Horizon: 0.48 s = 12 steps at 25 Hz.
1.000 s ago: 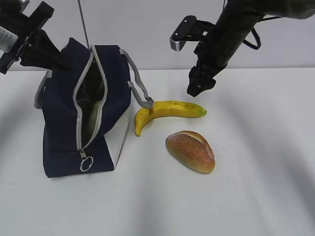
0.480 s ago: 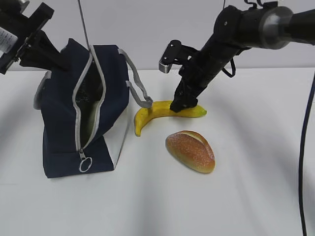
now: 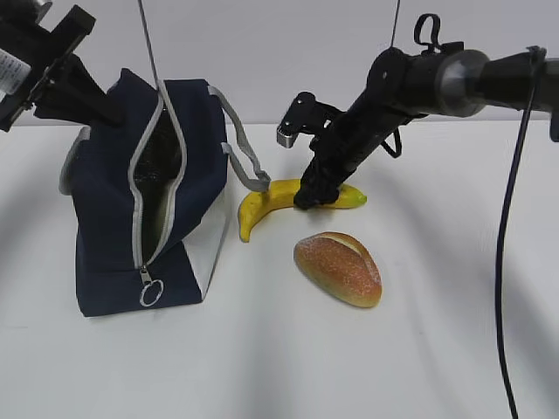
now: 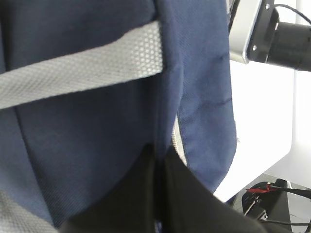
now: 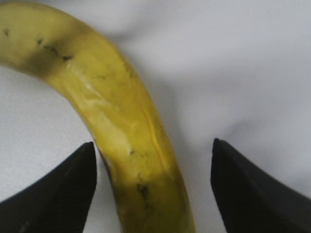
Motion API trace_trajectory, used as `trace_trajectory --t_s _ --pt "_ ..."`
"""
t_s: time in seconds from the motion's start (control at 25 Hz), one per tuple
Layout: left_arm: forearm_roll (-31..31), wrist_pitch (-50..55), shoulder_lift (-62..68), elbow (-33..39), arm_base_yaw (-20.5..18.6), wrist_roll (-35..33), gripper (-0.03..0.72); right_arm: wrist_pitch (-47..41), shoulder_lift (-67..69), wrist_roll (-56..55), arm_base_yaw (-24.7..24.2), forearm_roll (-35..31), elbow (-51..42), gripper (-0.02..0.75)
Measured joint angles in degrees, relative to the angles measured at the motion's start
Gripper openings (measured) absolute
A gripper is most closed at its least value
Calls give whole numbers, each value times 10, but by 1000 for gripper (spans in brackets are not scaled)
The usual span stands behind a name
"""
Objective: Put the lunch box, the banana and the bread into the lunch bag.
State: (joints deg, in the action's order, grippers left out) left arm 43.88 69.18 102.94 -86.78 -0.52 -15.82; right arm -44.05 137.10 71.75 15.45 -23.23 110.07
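The navy lunch bag (image 3: pixel 109 218) stands at the left with its grey zipper open. My left gripper (image 3: pixel 98 106) is shut on the bag's upper back edge; in the left wrist view the black fingers (image 4: pixel 131 194) pinch the navy fabric (image 4: pixel 97 126). The yellow banana (image 3: pixel 266 199) lies right of the bag. My right gripper (image 3: pixel 313 195) is down on it, open, with one finger on each side of the banana (image 5: pixel 129 126) in the right wrist view. The golden-brown bread (image 3: pixel 339 268) lies in front of the banana. The lunch box is out of view.
A grey strap handle (image 3: pixel 249 161) of the bag hangs down and touches the banana's left end. The zipper's ring pull (image 3: pixel 150 289) hangs at the bag's front. The white table (image 3: pixel 419 349) runs on to the right and front.
My right gripper has come down and leftward from above the banana's right end and now straddles the banana. The left gripper and the bag have barely moved.
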Motion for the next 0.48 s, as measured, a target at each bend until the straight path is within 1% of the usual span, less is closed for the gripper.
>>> trace_trajectory --t_s 0.08,0.16,0.36,0.4,0.48 --pt "0 0 0 0 0 0 -3 4 4 0 0 -4 1 529" --pt "0 0 0 0 0 0 -3 6 5 0 0 -5 1 496" --pt "0 0 0 0 0 0 -3 4 10 0 0 -12 2 342" --pt "0 0 0 0 0 0 -3 2 10 1 0 -12 2 319" --pt "0 0 0 0 0 0 -3 0 10 2 0 -12 2 299"
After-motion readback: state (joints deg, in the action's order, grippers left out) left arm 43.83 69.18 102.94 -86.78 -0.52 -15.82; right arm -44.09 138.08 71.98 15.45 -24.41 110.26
